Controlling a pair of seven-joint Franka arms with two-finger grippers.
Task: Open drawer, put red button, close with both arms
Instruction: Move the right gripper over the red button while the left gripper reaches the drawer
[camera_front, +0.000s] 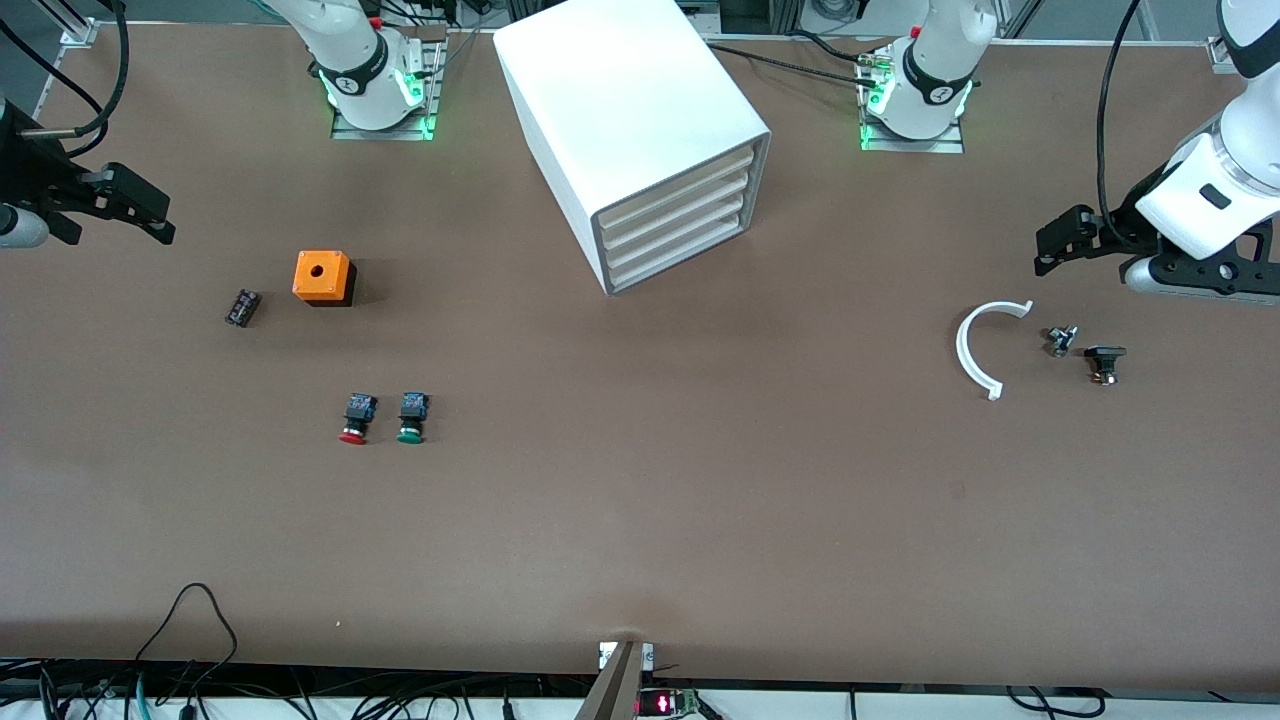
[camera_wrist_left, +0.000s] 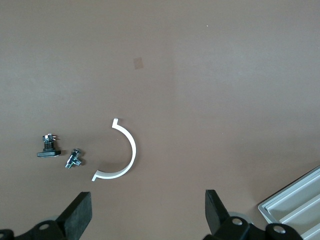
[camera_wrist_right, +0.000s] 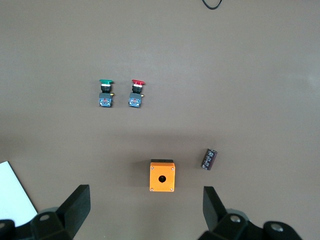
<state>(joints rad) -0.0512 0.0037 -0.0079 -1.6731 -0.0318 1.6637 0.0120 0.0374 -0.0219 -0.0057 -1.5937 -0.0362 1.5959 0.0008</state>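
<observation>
Brown tabletop lies under my two grippers, both with jaws spread and empty: my left gripper hangs over the left arm's end of the table, above the white curved clip, and my right gripper hangs over the right arm's end. Closed, the drawer sits second from top in the white cabinet at the table's edge between my bases. Touching nothing, the red button lies just beside the green button, nearer the front camera than the orange box.

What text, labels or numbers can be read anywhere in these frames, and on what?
None can be read.
Round marks on both arm bases: too small to read.
Red-lit display at the table's edge nearest the front camera: blurred.
Red button, green button, orange box, cabinet: no print visible.
</observation>
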